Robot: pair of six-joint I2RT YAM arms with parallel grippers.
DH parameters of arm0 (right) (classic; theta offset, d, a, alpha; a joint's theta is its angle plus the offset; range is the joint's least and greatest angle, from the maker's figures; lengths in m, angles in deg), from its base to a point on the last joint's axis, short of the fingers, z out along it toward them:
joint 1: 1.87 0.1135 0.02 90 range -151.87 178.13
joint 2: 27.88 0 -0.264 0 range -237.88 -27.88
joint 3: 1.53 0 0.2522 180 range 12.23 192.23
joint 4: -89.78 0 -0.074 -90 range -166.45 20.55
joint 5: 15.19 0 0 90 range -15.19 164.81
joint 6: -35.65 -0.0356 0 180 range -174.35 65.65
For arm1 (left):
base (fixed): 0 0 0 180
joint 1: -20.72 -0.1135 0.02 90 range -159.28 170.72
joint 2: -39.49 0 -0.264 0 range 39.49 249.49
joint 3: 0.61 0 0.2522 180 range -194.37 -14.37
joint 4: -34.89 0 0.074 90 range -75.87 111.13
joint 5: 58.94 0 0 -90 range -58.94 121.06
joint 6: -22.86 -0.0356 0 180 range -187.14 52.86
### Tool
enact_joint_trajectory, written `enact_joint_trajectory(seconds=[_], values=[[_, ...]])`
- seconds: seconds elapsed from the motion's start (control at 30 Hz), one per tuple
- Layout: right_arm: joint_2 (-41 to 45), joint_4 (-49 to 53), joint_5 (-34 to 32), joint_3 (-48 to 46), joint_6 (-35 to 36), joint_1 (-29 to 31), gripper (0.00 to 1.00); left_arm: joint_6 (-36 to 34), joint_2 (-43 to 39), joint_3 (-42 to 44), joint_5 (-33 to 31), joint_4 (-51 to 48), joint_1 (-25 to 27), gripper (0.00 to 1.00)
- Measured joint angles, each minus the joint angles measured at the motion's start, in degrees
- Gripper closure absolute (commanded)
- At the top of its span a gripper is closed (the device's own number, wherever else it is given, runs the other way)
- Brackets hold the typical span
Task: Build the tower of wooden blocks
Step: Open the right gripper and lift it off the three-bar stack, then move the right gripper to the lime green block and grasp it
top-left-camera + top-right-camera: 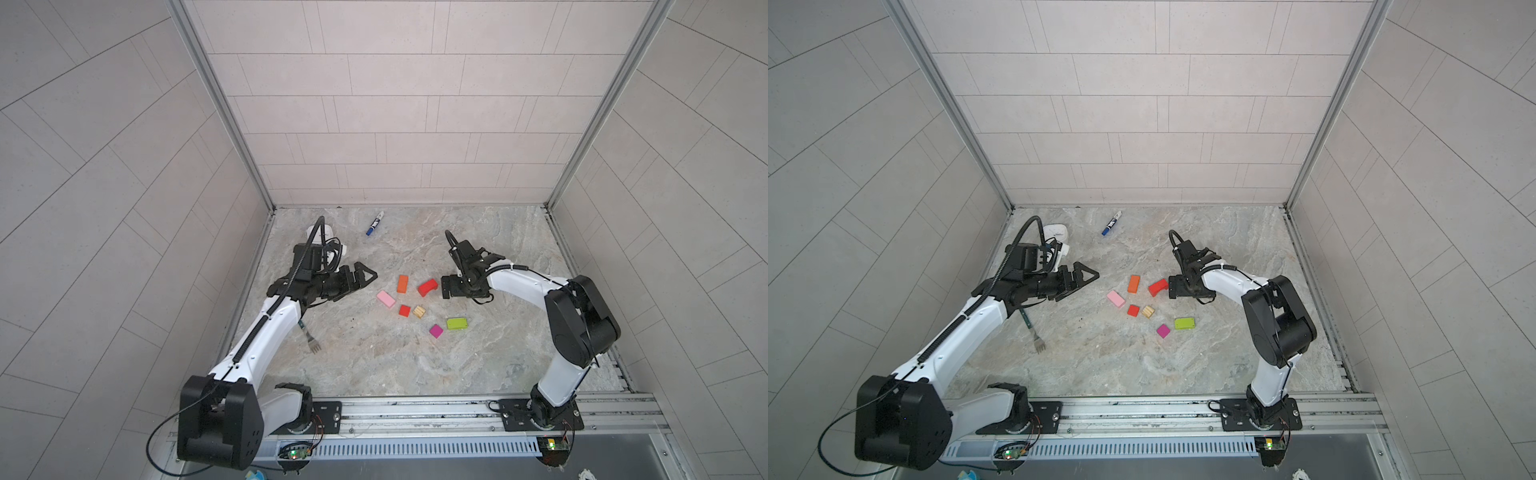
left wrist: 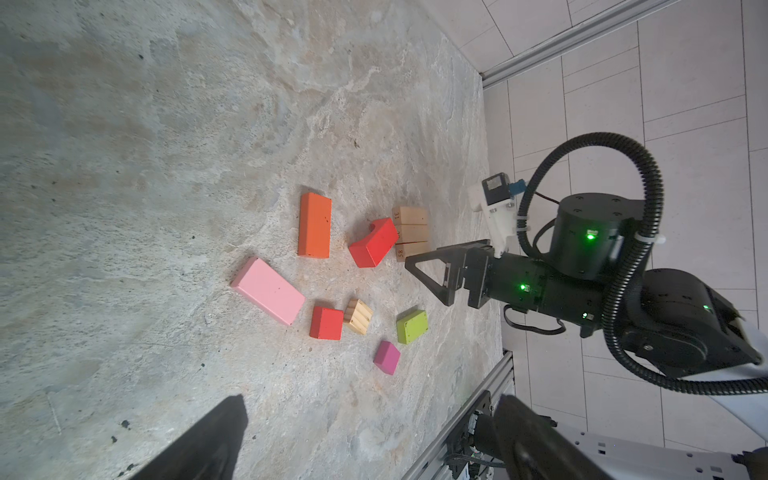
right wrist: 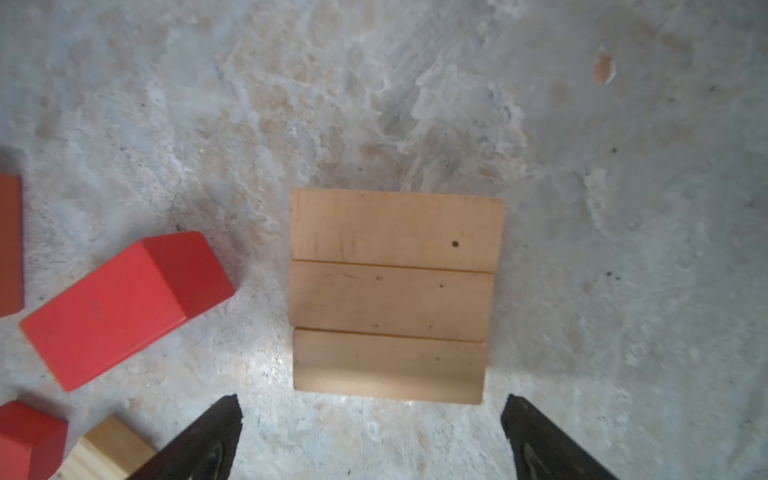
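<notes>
Three tan bars (image 3: 392,291): side by side, flat on table (image 1: 374,365), just right of red arch (image 1: 428,286). Right hand (image 3: 371,405): spread, empty, above them. Left hand (image 1: 365,277): spread, empty, left of scattered coloured blocks (image 1: 402,283).

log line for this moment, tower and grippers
three tan wooden bars: flat, side by side | right gripper: open above them | left gripper: open, empty | red wooden arch: loose beside bars

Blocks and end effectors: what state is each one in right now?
Tan bars: flat, side by side.
Red arch: loose, unstacked.
Orange bar: flat, loose.
Pink bar: flat, loose.
Lime bar: flat, loose.
Red cube: loose.
Tan cube: loose.
Magenta cube: loose.
Marker: capped, lying down.
Left end effector: open, empty.
Right end effector: open, empty.
</notes>
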Motion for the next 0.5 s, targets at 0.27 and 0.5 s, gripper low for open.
enact_joint_trajectory(seconds=[0.27,0.5], values=[[5.0,6.4,0.0,-0.3,0.9,2.7,0.01,-0.3,0.0,0.0,-0.4,-0.1,0.0,0.0],[14.6,8.3,4.3,-7.3,-2.1,5.7,0.01,-0.4,0.0,0.0,-0.4,-0.1,0.0,0.0]])
